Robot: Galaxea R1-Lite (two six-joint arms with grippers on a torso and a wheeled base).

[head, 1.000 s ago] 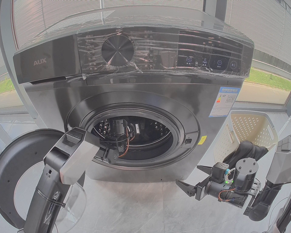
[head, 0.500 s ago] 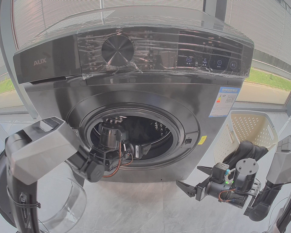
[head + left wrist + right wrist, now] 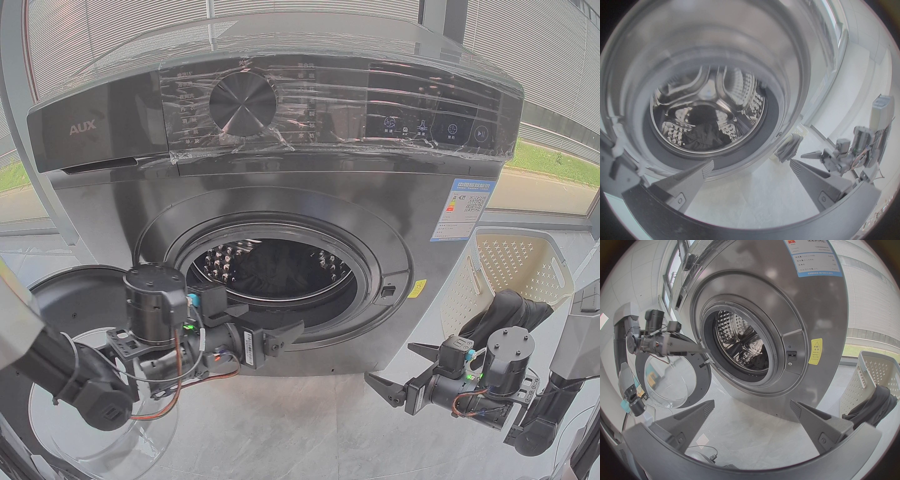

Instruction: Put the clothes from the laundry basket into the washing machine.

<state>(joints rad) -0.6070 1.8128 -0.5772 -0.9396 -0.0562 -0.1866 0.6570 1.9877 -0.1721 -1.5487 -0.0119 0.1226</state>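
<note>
left hand [image 3: 750, 163] was spread, empty, just outside the open mouth of the grey front-loading washing machine [image 3: 406, 206]; a dark garment [image 3: 281, 269] lay inside the steel drum [image 3: 215, 265]. right hand [image 3: 387, 361] was spread, empty, above the pale tiled floor [image 3: 300, 425] near the cream perforated plastic laundry basket [image 3: 519, 256]; a black garment [image 3: 506, 312] hung over its rim.

Left gripper [image 3: 751, 162] is hovering, jaws spread wide, facing the washing machine [image 3: 790, 53] opening, and a dark garment [image 3: 704, 132] is lying inside the shiny drum [image 3: 737, 84].
</note>
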